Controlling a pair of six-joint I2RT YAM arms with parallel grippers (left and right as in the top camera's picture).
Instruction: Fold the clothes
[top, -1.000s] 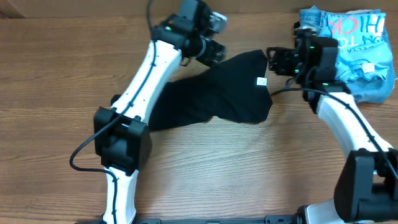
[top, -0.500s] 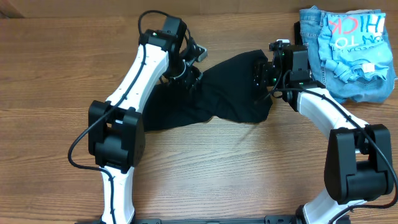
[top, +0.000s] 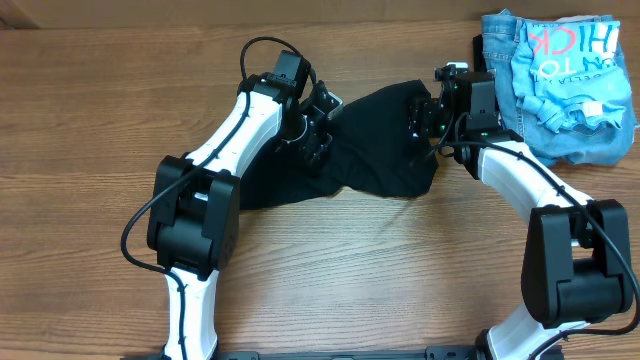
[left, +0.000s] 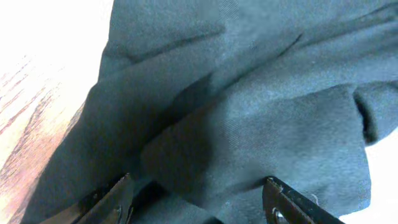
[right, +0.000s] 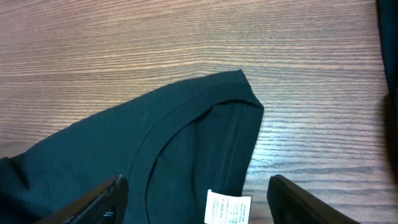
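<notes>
black shirt (top: 375, 150) bunched, nothing folded; left claw (top: 318, 130) over its middle, right claw (top: 420, 117) at its 2 o'clock, both spread.

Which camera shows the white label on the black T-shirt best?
The right wrist view: the white label sits close and sharp on the black T-shirt, partly cut off at the bottom edge. Overhead, the right pincer hides that spot; the left wrist view shows only dark fabric.

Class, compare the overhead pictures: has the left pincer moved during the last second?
Yes. The left pincer has moved away from the table's far edge, down the picture and slightly left, onto the black T-shirt.
</notes>
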